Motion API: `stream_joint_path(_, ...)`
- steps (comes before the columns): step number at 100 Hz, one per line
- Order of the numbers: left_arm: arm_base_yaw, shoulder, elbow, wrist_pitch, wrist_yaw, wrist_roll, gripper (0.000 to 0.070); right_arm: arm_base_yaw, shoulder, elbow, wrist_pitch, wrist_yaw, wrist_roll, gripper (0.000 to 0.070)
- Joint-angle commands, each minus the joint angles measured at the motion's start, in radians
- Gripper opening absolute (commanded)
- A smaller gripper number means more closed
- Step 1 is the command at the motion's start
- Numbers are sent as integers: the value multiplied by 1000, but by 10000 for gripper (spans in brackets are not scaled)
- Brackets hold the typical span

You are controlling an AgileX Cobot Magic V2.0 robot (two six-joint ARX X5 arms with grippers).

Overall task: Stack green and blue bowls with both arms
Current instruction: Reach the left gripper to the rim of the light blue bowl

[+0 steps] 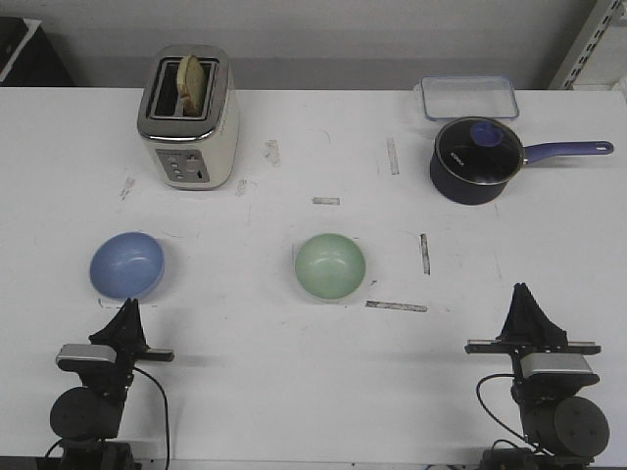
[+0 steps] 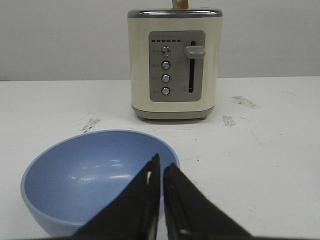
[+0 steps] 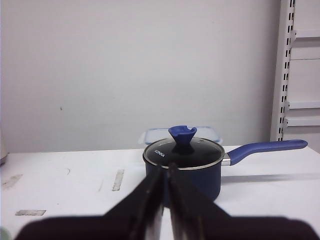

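Sitting well apart on the bench (image 1: 294,392): one blue bowl (image 1: 126,264) just beyond the left end effector (image 1: 127,311), one green bowl (image 1: 330,265) mid-bench with open room around. Right end effector (image 1: 524,294), like left, is holding nothing, fingers narrow.

Front view overhead; wrist views low, facing forward.

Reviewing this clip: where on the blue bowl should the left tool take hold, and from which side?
Probably the near rim of the blue bowl, approached from the robot's side. It sits upright and open with a thin exposed lip and a rounded wall offering no flat grip. The left tool, jaws closed, sits just short of that edge, so it must open first.
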Motion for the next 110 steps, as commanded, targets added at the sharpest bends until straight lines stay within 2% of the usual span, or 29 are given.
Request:
stream_joint_path(1, 1, -2, -22, 19, -3, 4, 1, 1, -1, 6, 13, 0, 9, 8)
stream_joint_path(16, 0, -2, -17, 44, -3, -27, 0, 1, -1, 6, 14, 0, 9, 8)
stream_joint_path(27, 1, 2, 16, 6, -39, 5, 1, 1, -1, 6, 13, 0, 9, 8)
stream_joint_path(36, 1, 13, 71, -59, -50, 38, 1, 1, -1, 6, 14, 0, 9, 8)
stream_joint_path(74, 1, 221, 409, -385, -50, 64, 0, 1, -1, 6, 14, 0, 9, 8)
stream_joint_path(97, 1, 434, 571, -575, -50, 52, 0, 1, -1, 6, 13, 0, 9, 8)
stream_joint_path(110, 1, 552, 640, -612, -55, -4, 0, 1, -1, 6, 13, 0, 9, 8)
